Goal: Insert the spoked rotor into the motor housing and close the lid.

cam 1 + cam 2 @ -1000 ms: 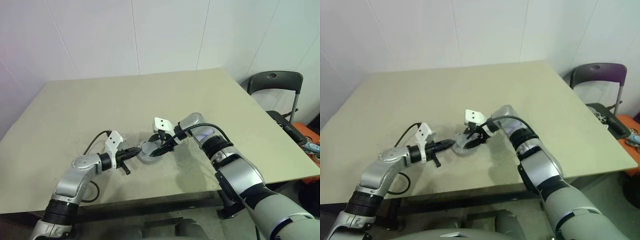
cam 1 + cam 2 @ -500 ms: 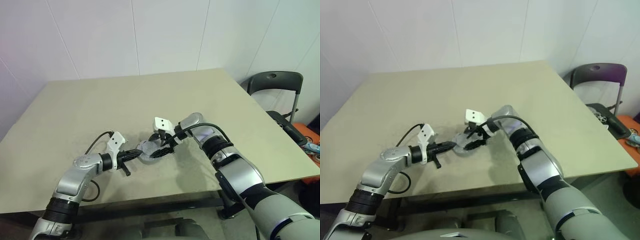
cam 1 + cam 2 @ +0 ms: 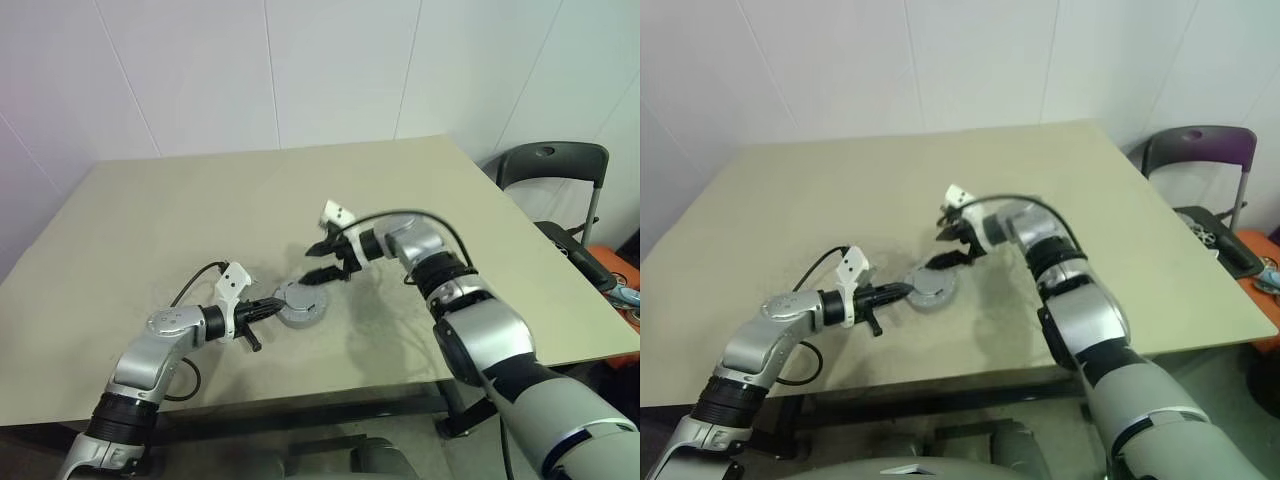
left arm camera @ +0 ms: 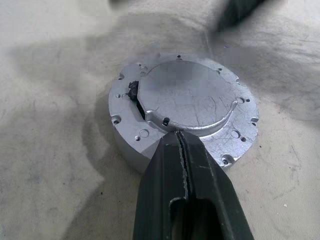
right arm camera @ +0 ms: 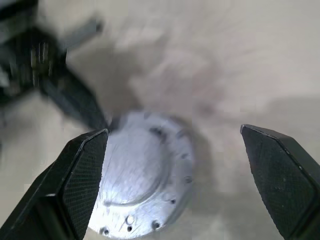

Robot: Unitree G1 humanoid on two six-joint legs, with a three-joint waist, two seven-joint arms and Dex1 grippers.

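Note:
A round silver motor housing (image 3: 302, 304) lies flat on the table, and the grey lid (image 4: 185, 100) sits on top of it, with a small dark gap at one edge. The spoked rotor is hidden. My left gripper (image 3: 270, 309) is shut, its tips (image 4: 179, 135) touching the housing's near rim (image 4: 131, 136). My right gripper (image 3: 318, 264) hangs open above and just behind the part with nothing between its fingers. In the right wrist view the lidded housing (image 5: 145, 180) lies below the spread fingers (image 5: 82, 170).
The beige table (image 3: 150, 230) reaches well beyond the part on every side. A dark chair (image 3: 555, 170) stands past the table's right edge, with an orange object (image 3: 620, 275) near it. A black cable (image 3: 190, 285) loops off my left wrist.
My right gripper has let go of the lid, opened wide and risen up and back from the part. The left gripper has stayed shut against the rim.

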